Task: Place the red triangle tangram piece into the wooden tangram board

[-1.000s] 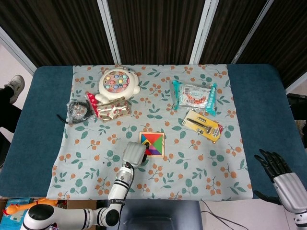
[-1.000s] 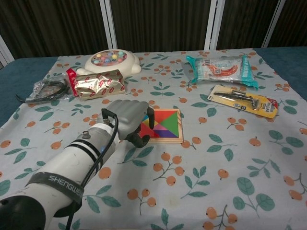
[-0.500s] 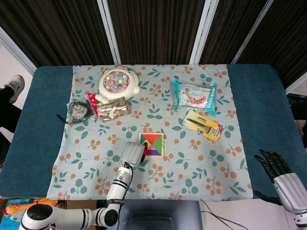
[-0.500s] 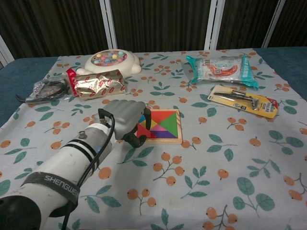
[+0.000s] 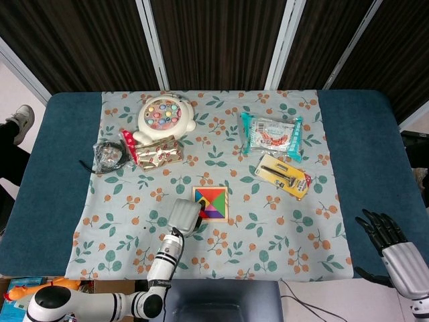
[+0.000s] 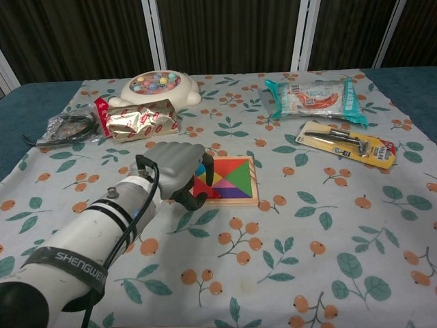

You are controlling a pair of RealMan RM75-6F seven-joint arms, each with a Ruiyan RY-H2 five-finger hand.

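Left hand still on left edge of board, fingers curled, empty; red triangle seated.

Head cam is looking steeply down from high up, taking in the whole table. Chest cam is sitting low & close, facing forward. Both are sharing the tangram board area.
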